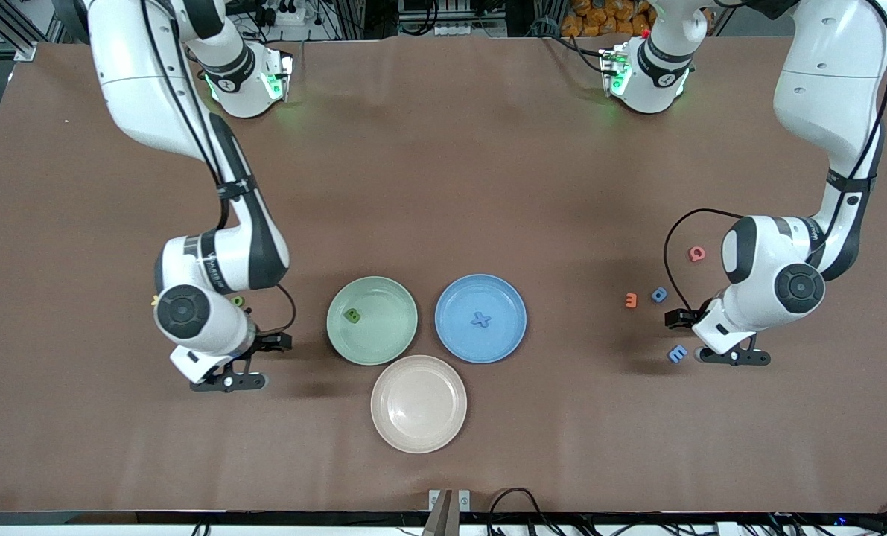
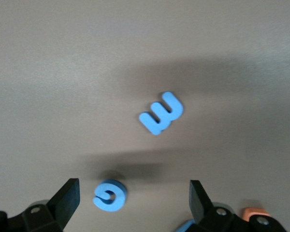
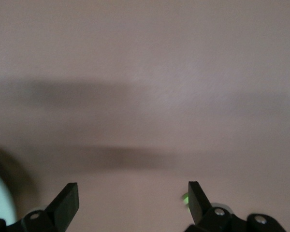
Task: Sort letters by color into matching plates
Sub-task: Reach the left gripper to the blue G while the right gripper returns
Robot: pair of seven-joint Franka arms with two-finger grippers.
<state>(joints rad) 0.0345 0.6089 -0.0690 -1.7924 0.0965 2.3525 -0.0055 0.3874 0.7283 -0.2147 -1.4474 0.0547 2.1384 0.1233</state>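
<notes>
Brown table (image 1: 443, 186) — matte, shadowed; left gripper (image 2: 133, 203) and right gripper (image 3: 133, 203) both spread wide (nothing held).

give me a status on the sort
Both tools open: left tool over blue letters, right tool beside green plate. Green letter in green plate, plus in blue plate. Nothing blocking.
</notes>
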